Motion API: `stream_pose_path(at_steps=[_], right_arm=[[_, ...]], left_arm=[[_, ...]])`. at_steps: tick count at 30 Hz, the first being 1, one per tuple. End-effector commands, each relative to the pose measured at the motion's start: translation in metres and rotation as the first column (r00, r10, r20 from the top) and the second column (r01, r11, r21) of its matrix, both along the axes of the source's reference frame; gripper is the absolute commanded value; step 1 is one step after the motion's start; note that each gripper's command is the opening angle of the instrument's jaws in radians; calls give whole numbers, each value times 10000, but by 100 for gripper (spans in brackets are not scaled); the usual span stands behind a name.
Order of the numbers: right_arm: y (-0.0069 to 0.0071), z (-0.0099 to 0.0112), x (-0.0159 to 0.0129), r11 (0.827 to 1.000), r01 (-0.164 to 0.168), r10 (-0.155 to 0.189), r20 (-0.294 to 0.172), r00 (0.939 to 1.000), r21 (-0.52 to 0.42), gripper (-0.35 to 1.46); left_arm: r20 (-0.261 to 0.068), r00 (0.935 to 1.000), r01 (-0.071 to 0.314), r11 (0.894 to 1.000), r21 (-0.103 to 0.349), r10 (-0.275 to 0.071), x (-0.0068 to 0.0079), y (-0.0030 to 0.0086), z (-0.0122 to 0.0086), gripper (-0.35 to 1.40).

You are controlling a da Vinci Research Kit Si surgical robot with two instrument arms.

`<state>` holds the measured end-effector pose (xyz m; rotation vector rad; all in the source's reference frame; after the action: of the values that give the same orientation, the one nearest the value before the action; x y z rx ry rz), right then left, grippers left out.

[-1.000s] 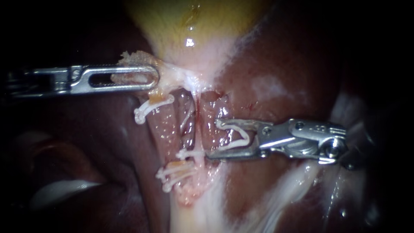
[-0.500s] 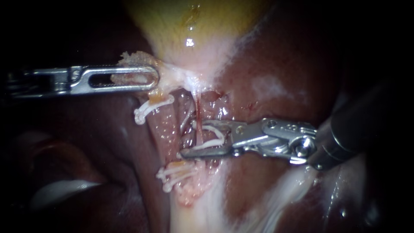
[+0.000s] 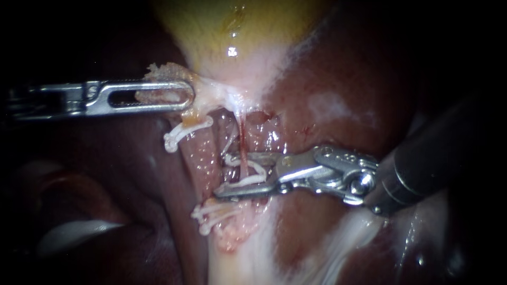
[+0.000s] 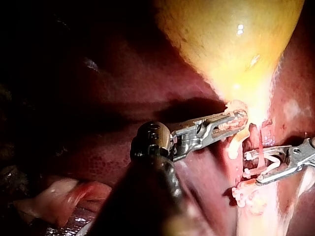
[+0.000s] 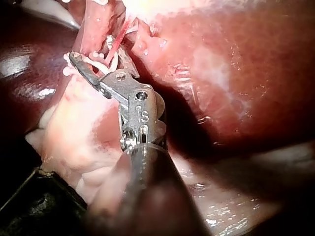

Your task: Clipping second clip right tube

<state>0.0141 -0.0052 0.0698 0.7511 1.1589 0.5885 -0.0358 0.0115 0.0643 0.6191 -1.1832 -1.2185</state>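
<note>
— Which step is the robot working on?
— It is placing the clip, by the look of it. The right instrument (image 3: 229, 174) is lying across the liver (image 3: 338, 95). Its jaws are standing apart and holding an open white clip (image 3: 248, 181) between them. The clip's two arms are sitting on either side of the right tube (image 3: 243, 150).
— And what is the left instrument doing?
— The left instrument (image 3: 187, 96) is clamping the pale tissue at the neck of the gallbladder (image 3: 237, 31), jaws closed on it, seemingly pulling the right tube taut.
— What is the next move calling for?
— Probably squeezing the jaws so the clip latches right across the tube. First the tips should be showing past its far side and catching nothing else. The lower jaw is lying very near the tissue beneath.
— How is the tube looking?
— It is showing as a thin, red, glistening strand running down from the gallbladder neck. It is lying just beside the gap in the other tube (image 3: 198, 153), which is cut, its stumps carrying closed clips (image 3: 182, 133) above and below. Another clip is already sitting on the right tube under the lower jaw.
</note>
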Motion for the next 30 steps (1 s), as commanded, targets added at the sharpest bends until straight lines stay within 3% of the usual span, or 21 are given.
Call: stream_pose_path(at_steps=[1, 18, 24, 30], right_arm=[[-1, 0, 1, 10000, 2, -2, -31, 10000, 69, 49], [-3, 1, 2, 9996, -22, 27, -158, 9999, 274, 49], [-6, -3, 1, 9980, 10, 26, -574, 9983, 630, 49], [-9, -10, 1, 9939, 109, 21, -1179, 9930, 1097, 49]], left_arm=[[2, 10000, -4, 10000, -1, 4, 0, 0, 0, -35], [2, 10000, -3, 10000, -2, 3, 0, 0, 0, -35], [2, 10000, -3, 10000, -2, 3, 0, 0, 0, -35], [2, 10000, -3, 10000, -2, 3, 0, 0, 0, -35]])
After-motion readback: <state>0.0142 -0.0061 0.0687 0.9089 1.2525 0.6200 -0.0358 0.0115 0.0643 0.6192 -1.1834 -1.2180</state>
